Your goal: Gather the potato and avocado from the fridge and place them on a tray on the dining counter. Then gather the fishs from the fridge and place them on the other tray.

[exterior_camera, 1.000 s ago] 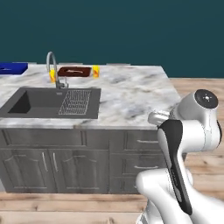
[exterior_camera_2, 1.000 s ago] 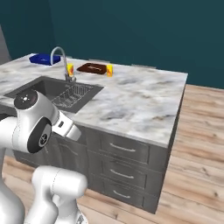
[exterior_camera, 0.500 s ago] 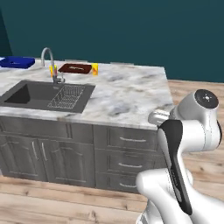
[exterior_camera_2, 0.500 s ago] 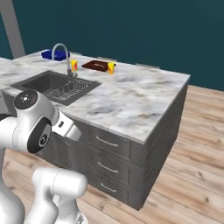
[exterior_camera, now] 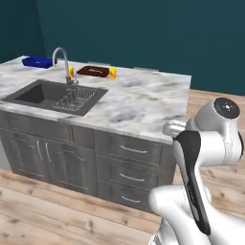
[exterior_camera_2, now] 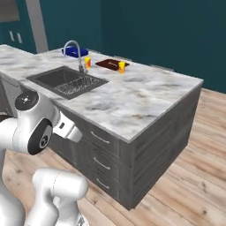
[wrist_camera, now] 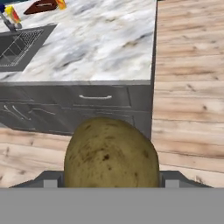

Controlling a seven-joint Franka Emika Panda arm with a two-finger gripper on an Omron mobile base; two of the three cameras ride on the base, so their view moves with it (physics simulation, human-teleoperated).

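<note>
A brown speckled potato [wrist_camera: 111,153] sits close to the camera in the hand view, with my gripper [wrist_camera: 111,183] shut on it; its fingers show on either side of it. Ahead stands the dining counter [exterior_camera: 143,103] [exterior_camera_2: 137,103] [wrist_camera: 96,48] with its marbled top. The blue tray [exterior_camera: 38,61] [exterior_camera_2: 74,52] lies at its far left end, beyond the faucet. The reddish-brown other tray [exterior_camera: 94,71] [exterior_camera_2: 109,64] [wrist_camera: 43,6] lies at the far edge, right of the faucet. The fridge, avocado and fishs are out of view.
An inset sink [exterior_camera: 55,95] [exterior_camera_2: 66,79] with a dish rack and a curved faucet [exterior_camera: 61,57] takes the counter's left part. Small yellow-orange items [exterior_camera: 113,72] flank the brown tray. Drawers [exterior_camera: 134,150] front the island, and wooden floor [exterior_camera_2: 194,167] lies around its right end.
The whole picture has shifted in both base views, so the base has moved along the island. The arm keeps its pose and the potato stays in the gripper.
</note>
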